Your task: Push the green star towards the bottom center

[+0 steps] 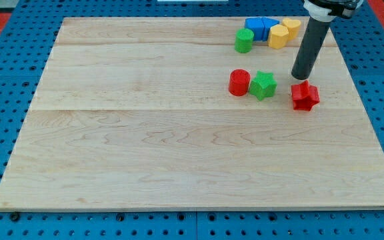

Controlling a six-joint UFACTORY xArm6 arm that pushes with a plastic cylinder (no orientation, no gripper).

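Note:
The green star (263,85) lies on the wooden board (179,147) in its upper right part. A red cylinder (239,82) sits just to its left, almost touching it. A red star (305,95) lies to its right. My tip (301,77) stands at the red star's top edge, to the right of the green star and apart from it.
At the view's top right is a cluster: a green cylinder (244,41), a blue cube (255,27), a blue triangular block (269,27) and two yellow blocks (279,37) (291,27). The board's right edge runs close to the red star.

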